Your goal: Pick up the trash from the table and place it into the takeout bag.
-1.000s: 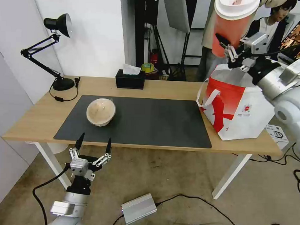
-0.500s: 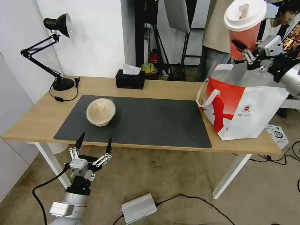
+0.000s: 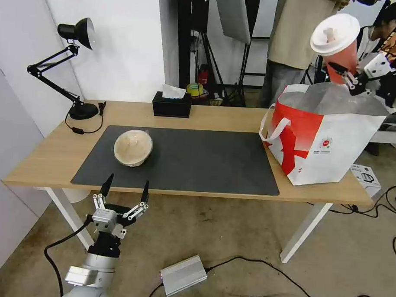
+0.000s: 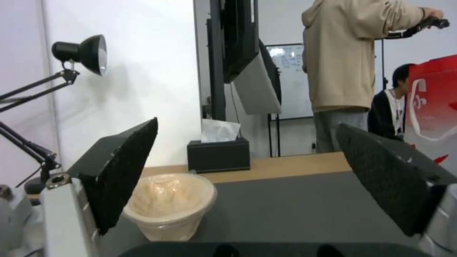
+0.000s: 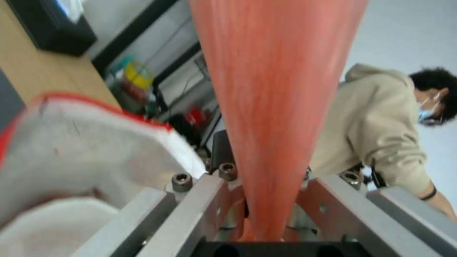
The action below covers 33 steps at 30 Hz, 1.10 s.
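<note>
My right gripper (image 3: 345, 75) is shut on the tall red drink cup (image 3: 339, 47), holding it tilted above the far right rim of the takeout bag (image 3: 319, 139); the cup's red wall (image 5: 276, 107) runs up between the fingers in the right wrist view. The bag stands open on the right end of the table (image 3: 216, 116), its foil lining showing. A round beige lidded bowl (image 3: 133, 147) rests on the left part of the dark mat; it also appears as the beige bowl (image 4: 169, 205). My left gripper (image 3: 123, 192) hangs open below the table's front edge, in front of the bowl.
A black desk lamp (image 3: 75, 66) stands at the table's back left and a black tissue box (image 3: 171, 105) at the back middle. People stand behind the bag. A silver box (image 3: 182, 274) and cables lie on the floor.
My right gripper has carried the red cup to the right and away from the camera, from over the bag's near left part to above its far right rim. The left arm has not moved.
</note>
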{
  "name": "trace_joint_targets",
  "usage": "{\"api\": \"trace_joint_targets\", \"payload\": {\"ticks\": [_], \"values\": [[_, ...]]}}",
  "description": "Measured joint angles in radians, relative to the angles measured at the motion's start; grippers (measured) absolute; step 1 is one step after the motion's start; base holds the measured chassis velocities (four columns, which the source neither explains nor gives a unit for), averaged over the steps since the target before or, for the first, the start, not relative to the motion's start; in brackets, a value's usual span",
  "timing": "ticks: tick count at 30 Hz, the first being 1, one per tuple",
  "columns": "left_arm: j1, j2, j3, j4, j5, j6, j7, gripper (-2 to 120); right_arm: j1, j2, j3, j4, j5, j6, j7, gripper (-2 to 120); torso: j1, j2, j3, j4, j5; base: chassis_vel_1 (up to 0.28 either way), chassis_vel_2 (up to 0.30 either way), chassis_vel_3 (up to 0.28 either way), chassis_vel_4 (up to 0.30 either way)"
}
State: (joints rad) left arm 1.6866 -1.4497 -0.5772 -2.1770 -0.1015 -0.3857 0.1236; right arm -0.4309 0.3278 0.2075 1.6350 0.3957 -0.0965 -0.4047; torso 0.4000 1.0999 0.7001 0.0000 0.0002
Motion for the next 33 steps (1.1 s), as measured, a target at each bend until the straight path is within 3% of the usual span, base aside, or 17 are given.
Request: {"api": "trace_joint_targets", "payload": {"ticks": [8, 17, 33], "values": [[0.006, 0.001, -0.001, -0.006, -0.004, -0.006, 0.0, 100, 0.028, -0.006, -0.024, -0.042, -0.054, -0.023, -0.057, 4, 0.0, 0.0, 0.0, 0.0, -0.0001, 0.0, 0.0, 0.0, 0.0], [0.007, 0.011, -0.011, -0.014, -0.015, -0.012, 0.0, 100, 0.066, 0.036, -0.063, -0.09, -0.142, -0.038, -0.078, 4, 0.0, 0.0, 0.0, 0.0, -0.0001, 0.0, 0.0, 0.0, 0.0], [0.004, 0.003, -0.017, -0.008, -0.022, -0.016, 0.0, 100, 0.255, 0.11, -0.261, -0.221, -0.213, -0.021, -0.095, 4, 0.0, 0.0, 0.0, 0.0001, -0.0003, 0.0, 0.0, 0.0, 0.0]]}}
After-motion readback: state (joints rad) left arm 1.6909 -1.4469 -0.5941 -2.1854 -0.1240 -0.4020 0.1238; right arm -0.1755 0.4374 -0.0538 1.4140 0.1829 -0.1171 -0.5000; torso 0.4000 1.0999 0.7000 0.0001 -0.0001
